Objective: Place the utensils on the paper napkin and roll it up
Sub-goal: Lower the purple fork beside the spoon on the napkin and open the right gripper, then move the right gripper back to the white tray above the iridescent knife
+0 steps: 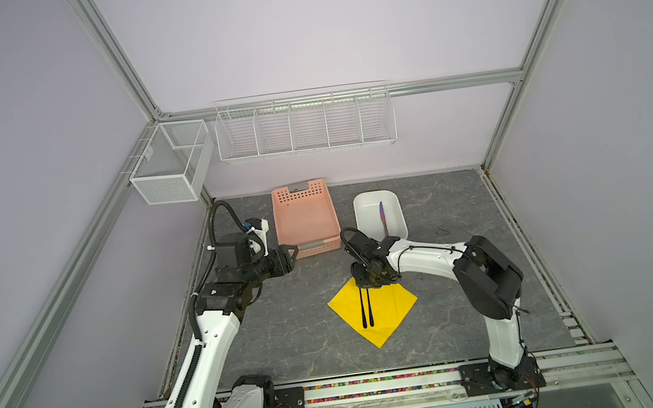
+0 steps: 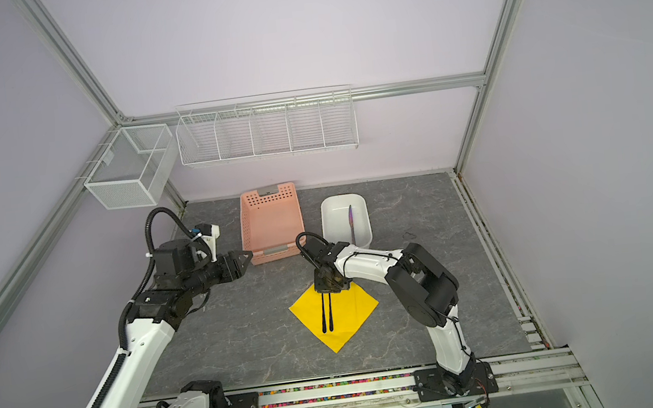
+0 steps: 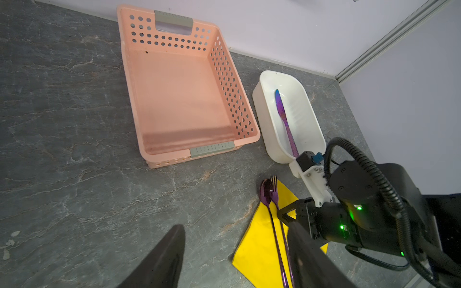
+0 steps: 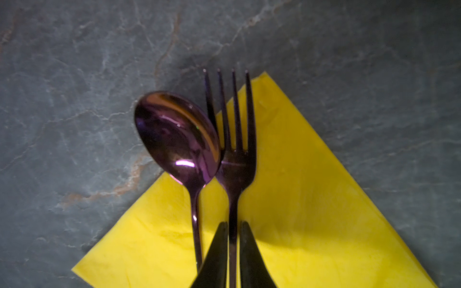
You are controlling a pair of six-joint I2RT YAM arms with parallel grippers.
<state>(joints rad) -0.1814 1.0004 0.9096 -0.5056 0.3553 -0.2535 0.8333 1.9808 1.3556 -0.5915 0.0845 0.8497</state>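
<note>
The right gripper (image 4: 234, 224) pointed straight down, its 2 fingers (image 4: 217, 251) standing narrowly on either side of the fork (image 4: 235, 159) handle. Whether they pinched it or merely flanked it could not be told. The fork lay flat on the paper napkin (image 4: 299, 199). The spoon (image 4: 177, 139) lay just beside those fingers, its bowl touching the fork's head and hanging past the napkin's edge over the table (image 1: 288, 322). Behind this gripper the wrist bent sharply. The white forearm ran level out to a raised dark elbow, and the upper arm dropped from there to the base rail.

Well beyond the right gripper, the knife (image 1: 383, 217) lay inside the white tub (image 1: 364, 217), apart from the other 2 utensils.

The left gripper (image 1: 292, 254) was held slanting forward and down above the table with its jaws spread wide and nothing between them. Its tips were just short of the pink basket (image 1: 305, 220). Its forearm sloped up from the base.
</note>
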